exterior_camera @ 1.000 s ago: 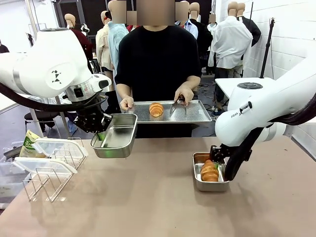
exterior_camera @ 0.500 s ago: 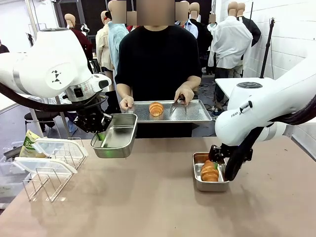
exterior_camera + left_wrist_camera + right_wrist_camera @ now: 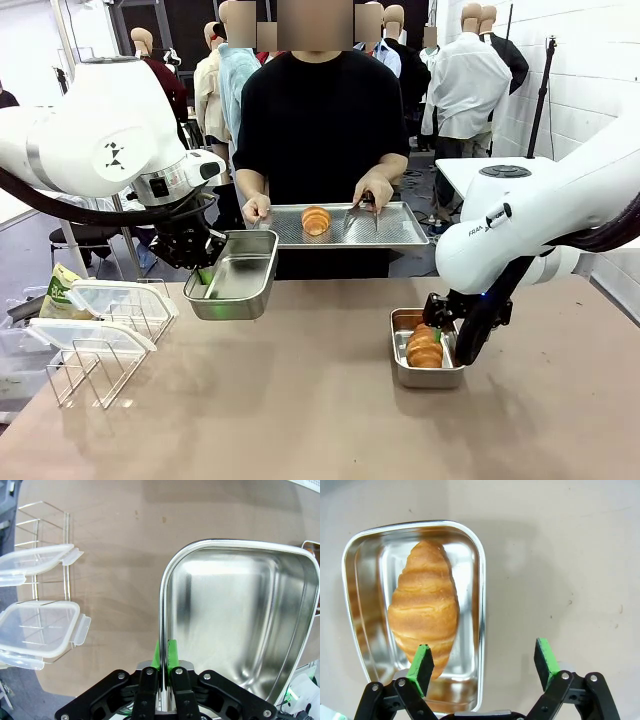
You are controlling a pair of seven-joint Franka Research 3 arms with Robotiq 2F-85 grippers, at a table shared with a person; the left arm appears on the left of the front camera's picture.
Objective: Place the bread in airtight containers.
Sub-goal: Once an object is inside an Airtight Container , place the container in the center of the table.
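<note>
Front view: my right hand [image 3: 437,325] hangs low over the filled tub [image 3: 428,381], which stands on the desk [image 3: 300,420] with one roll [image 3: 424,348] lying lengthwise inside it. Right wrist view shows that hand spread wide and grasping nothing. One green pad [image 3: 421,662] sits over the filled tub at the roll's near end, and I cannot tell whether it touches the crust. The other pad is outside that tub's long rim, above bare desk.

Well to my left of the filled tub, and higher, my left hand [image 3: 205,275] is clenched on the side wall of the empty tub [image 3: 235,275], pinching the steel edge between both pads and carrying it clear of the desk, tilted.

Beyond the filled tub, across the desk, the person's hands [image 3: 257,209] hold up a perforated tray [image 3: 395,228] with the second roll [image 3: 316,221] on it. One of them also grips tongs [image 3: 362,212].

Farthest to my left of the filled tub, two plastic lids [image 3: 115,297] rest on a wire rack [image 3: 100,375].
</note>
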